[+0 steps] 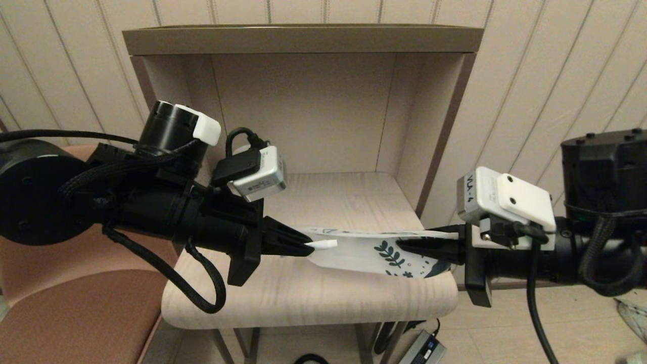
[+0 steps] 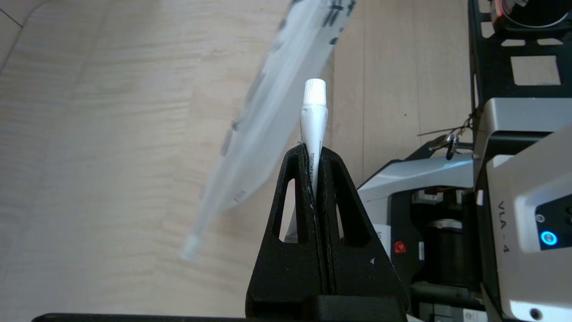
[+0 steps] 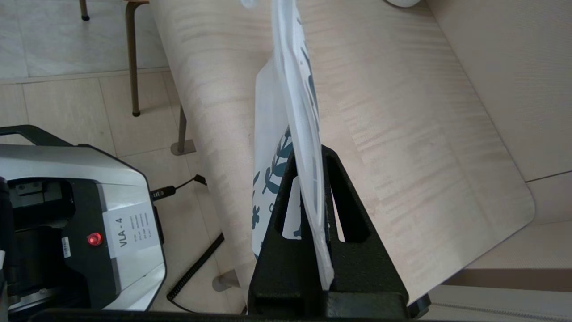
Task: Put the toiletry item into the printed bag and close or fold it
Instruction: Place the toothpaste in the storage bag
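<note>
My left gripper (image 1: 305, 246) is shut on the toiletry item (image 1: 323, 244), a slim white tube whose capped end sticks out past the fingertips toward the printed bag (image 1: 364, 253). In the left wrist view the toiletry item (image 2: 313, 120) stands up from the closed left gripper (image 2: 312, 150), with the printed bag (image 2: 268, 116) just beside it. My right gripper (image 1: 404, 245) is shut on the top edge of the bag at its teal-leaf end and holds it hanging above the tabletop. In the right wrist view the printed bag (image 3: 272, 147) passes between the black fingers of the right gripper (image 3: 308, 154).
A light wood table (image 1: 303, 298) stands in an open cabinet with a back and side walls (image 1: 303, 106). A pinkish-brown chair (image 1: 76, 303) is at the left. Cables and a power adapter (image 1: 422, 349) lie on the floor below the table's front edge.
</note>
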{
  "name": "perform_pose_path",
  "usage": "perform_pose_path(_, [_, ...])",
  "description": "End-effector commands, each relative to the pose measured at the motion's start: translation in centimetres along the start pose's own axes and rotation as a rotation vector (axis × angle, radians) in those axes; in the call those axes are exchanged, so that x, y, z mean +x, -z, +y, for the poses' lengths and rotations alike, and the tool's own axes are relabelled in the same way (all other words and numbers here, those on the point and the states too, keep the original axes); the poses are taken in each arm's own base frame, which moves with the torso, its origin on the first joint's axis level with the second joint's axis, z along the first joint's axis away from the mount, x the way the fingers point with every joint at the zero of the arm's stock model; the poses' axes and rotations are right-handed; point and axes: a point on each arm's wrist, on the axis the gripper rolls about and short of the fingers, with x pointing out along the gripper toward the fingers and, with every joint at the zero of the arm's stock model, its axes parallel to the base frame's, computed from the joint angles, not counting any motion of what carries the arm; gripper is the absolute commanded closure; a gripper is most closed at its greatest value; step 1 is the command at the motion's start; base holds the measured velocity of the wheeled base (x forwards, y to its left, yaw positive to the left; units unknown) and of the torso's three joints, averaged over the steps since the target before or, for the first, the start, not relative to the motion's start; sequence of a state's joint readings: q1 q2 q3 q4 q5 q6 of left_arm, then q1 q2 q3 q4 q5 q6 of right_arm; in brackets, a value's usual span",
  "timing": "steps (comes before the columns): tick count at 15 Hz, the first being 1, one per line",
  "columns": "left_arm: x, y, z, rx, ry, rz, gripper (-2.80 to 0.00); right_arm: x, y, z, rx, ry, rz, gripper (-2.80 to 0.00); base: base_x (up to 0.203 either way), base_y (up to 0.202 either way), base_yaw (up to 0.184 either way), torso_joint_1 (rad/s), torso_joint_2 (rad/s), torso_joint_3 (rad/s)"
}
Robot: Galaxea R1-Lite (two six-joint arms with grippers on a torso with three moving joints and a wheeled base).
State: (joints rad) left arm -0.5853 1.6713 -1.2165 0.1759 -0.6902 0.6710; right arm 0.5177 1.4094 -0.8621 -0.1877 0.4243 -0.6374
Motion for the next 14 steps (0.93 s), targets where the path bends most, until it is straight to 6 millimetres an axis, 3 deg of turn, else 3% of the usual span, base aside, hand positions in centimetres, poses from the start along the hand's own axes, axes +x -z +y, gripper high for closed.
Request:
perform_pose_path(1, [0.6,0.1,0.6,0.001,0.007,0.000,0.00,0.0,0.0,0.1,-0.005,-0.005,-0.003,0.00,0.000,0.000,0.000,0.000,0.00,0.000])
perform_pose_path(9, [-0.9,-1.5,0.2,0.042,-0.026,-0.039,0.00,0.0,0.0,0.3,-0.005,-0.011,-0.002,0.00,0.000,0.000,0.000,0.000,0.00,0.000])
perform_pose_path(14, [-0.9,-1.1,0.1,0.032,-0.035,-0.018,0.00,0.0,0.0,0.3,-0.005,-0.011,-0.002,0.00,0.000,0.000,0.000,0.000,0.00,0.000])
